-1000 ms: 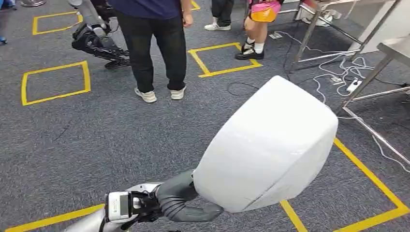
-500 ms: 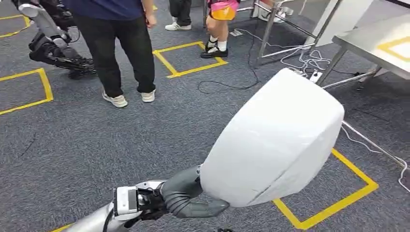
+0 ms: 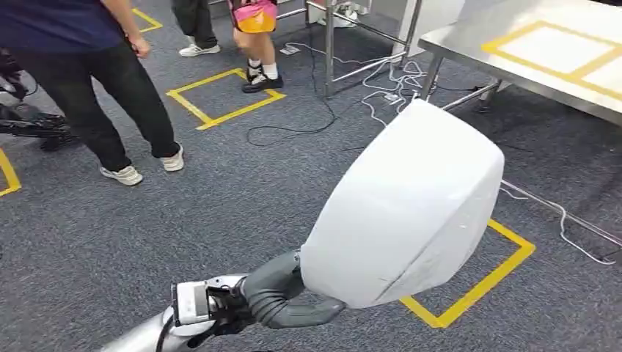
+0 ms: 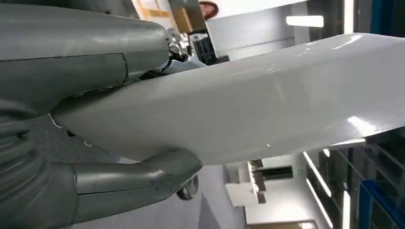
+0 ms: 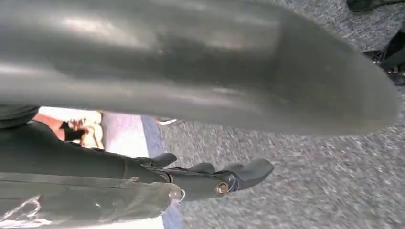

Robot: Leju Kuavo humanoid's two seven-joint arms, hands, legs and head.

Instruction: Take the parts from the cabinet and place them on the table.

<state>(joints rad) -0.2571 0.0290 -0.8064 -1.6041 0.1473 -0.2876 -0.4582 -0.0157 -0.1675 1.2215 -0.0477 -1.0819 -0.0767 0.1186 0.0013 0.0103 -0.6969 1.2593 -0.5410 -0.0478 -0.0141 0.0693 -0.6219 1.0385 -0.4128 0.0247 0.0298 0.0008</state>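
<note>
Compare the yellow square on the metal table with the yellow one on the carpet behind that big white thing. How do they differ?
The table square sits raised on shiny metal, while the floor square lies on dark grey carpet. Nothing covers the table square, but the white part held by the left hand hides much of the floor square. Both are yellow outlines.

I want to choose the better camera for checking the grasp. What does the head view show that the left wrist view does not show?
Head view alone: the yellow tape squares on the floor, people's legs. Left wrist view alone: the thumb pressed under the part's rim from close by, plus ceiling lights. Both share the big white part and the left hand holding it.
</note>
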